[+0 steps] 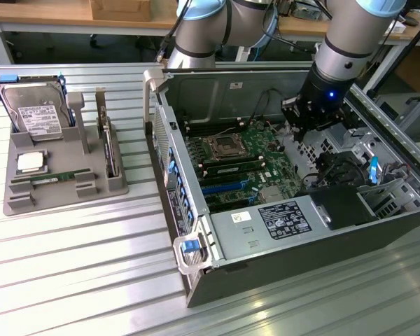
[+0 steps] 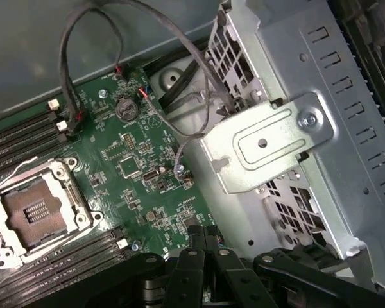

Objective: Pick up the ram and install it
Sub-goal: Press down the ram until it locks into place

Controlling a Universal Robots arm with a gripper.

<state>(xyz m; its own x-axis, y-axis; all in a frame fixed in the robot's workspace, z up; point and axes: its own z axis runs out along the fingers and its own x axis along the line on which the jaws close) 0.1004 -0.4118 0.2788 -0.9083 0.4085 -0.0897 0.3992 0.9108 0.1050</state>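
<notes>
A: Computer case (image 1: 280, 231) lies open at frame centre; the gripper (image 1: 309, 120) hangs over the metalwork beside the motherboard (image 1: 241, 164).
B: Pincer? Ram?
A: Fingers (image 2: 204, 239) pressed together, empty. The ram (image 1: 54, 178) lies in the grey tray (image 1: 63, 199), left of frame.

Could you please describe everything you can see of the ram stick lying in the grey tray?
The ram is a long, narrow, thin green board with a pale label near its middle. It lies flat, lengthwise in a slot at the front of the grey tray, just below the square silver processor chip. Nothing holds it: the gripper hangs over the open computer case, far from the tray. Only the tray touches it.
</notes>
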